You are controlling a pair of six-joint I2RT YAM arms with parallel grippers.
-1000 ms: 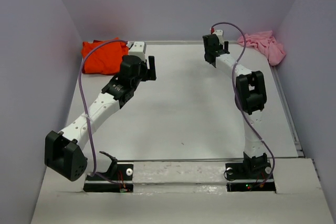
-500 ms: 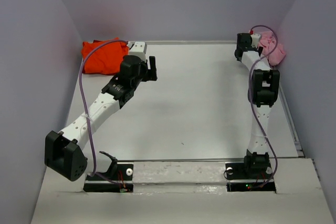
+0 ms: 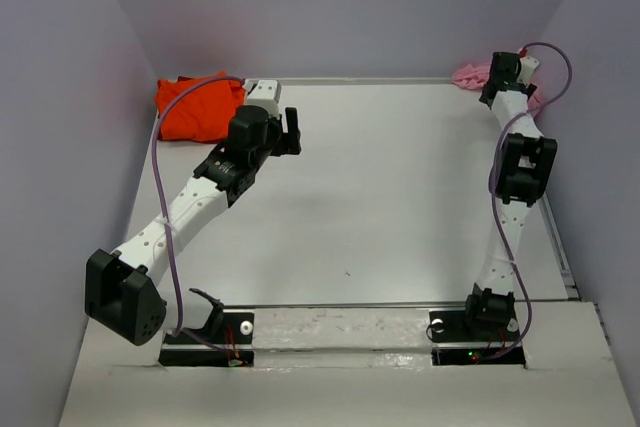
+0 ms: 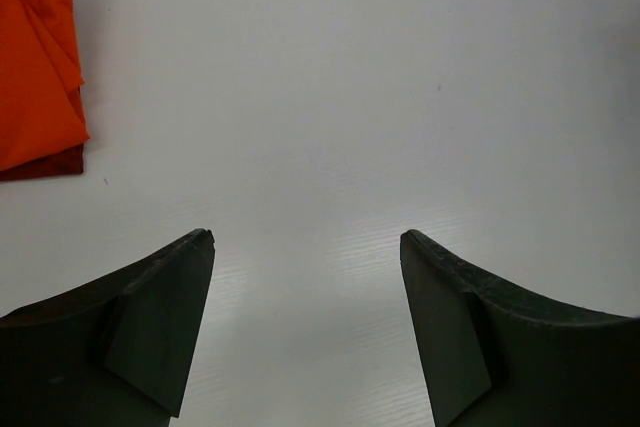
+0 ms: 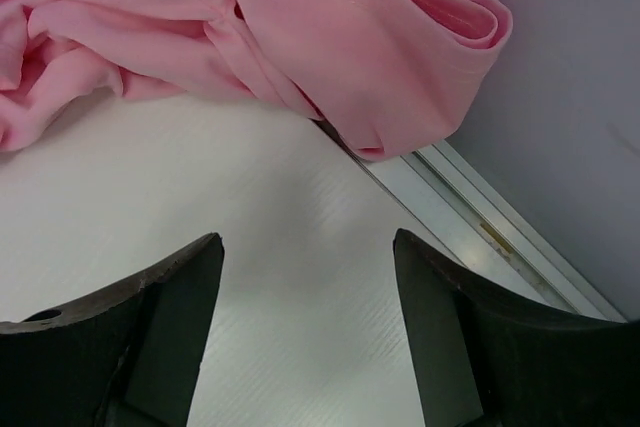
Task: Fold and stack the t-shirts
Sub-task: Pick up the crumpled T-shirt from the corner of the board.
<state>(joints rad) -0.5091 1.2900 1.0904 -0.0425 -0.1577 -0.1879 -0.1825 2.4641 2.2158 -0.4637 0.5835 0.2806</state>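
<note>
Table (image 3: 380,197): smooth matte white with a faint grain, broad bare middle, walls close on the left, far and right sides. Orange-red t-shirt (image 3: 195,107): soft crumpled heap in the far left corner. Pink t-shirt (image 5: 280,27): bunched in rolled folds in the far right corner, one fold lapping the edge rail (image 5: 480,227). Left gripper (image 4: 306,239): jaws spread, empty, over bare table near the orange cloth. Right gripper (image 5: 306,239): jaws spread, empty, just short of the pink cloth.

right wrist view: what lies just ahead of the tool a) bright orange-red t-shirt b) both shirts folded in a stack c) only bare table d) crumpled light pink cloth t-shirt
d: the crumpled light pink cloth t-shirt lies unfolded just past the right tool, whose fingers stand apart and hold nothing.
</note>
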